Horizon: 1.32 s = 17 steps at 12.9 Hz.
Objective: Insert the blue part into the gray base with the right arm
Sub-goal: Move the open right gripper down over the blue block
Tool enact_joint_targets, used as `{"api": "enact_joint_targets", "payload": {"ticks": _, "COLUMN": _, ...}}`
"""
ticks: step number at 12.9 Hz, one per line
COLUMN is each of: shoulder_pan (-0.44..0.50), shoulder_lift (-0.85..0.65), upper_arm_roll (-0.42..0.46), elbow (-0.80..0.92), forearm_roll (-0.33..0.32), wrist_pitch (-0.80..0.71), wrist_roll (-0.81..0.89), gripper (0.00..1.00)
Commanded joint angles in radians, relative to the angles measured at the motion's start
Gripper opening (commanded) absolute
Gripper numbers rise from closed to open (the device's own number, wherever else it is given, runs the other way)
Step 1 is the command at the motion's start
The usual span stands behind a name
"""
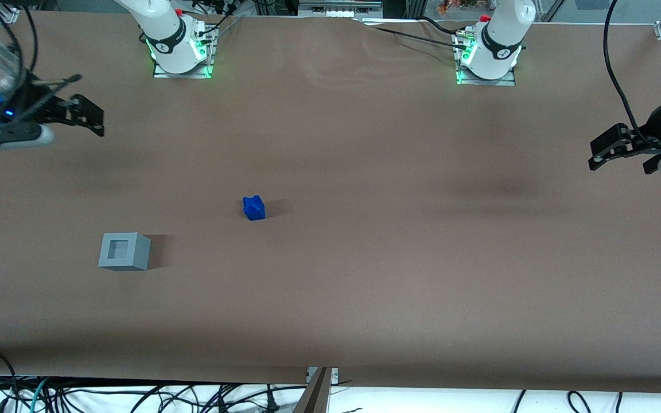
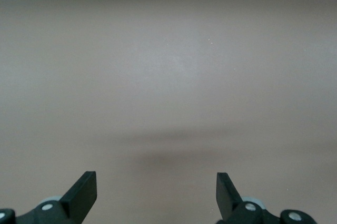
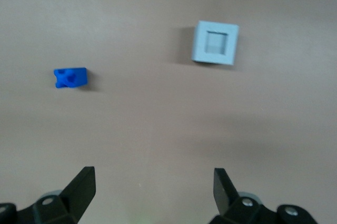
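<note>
gripper (image 1: 86, 115) hangs above the table (image 1: 365, 287), fingers wide apart, holding nothing, well apart from the base (image 1: 124, 251) and farther from the front camera. blue part (image 1: 254, 208) lies on the table near the base, toward the parked arm's end, not inserted.

Blue part (image 1: 254, 208) on brown table (image 1: 365, 275), gray base (image 1: 124, 251) apart, hand (image 1: 86, 117) raised, empty
</note>
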Motion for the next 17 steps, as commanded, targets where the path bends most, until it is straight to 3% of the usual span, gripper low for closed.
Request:
{"api": "enact_joint_targets", "payload": {"ticks": 1, "shoulder_pan": -0.003, "shoulder_lift": 0.076, "upper_arm_roll": 0.100, "elbow": -0.073, "forearm_roll": 0.034, "wrist_pitch": 0.168, "wrist_roll": 0.161, "gripper": 0.99}}
{"api": "enact_joint_targets", "payload": {"ticks": 3, "shoulder_pan": 0.000, "shoulder_lift": 0.181, "upper_arm_roll": 0.189, "elbow": -0.096, "forearm_roll": 0.040, "wrist_pitch": 0.327, "wrist_roll": 0.302, "gripper": 0.99}}
{"api": "enact_joint_targets", "payload": {"ticks": 7, "shoulder_pan": 0.005, "shoulder_lift": 0.350, "upper_arm_roll": 0.263, "elbow": -0.138, "forearm_roll": 0.031, "wrist_pitch": 0.593, "wrist_roll": 0.404, "gripper": 0.99}}
{"api": "enact_joint_targets", "payload": {"ticks": 12, "shoulder_pan": 0.014, "shoulder_lift": 0.429, "upper_arm_roll": 0.294, "elbow": -0.295, "forearm_roll": 0.026, "wrist_pitch": 0.884, "wrist_roll": 0.410, "gripper": 0.99}}
{"api": "enact_joint_targets", "payload": {"ticks": 17, "shoulder_pan": 0.021, "shoulder_lift": 0.438, "upper_arm_roll": 0.295, "elbow": -0.400, "forearm_roll": 0.014, "wrist_pitch": 1.007, "wrist_roll": 0.419, "gripper": 0.97}}
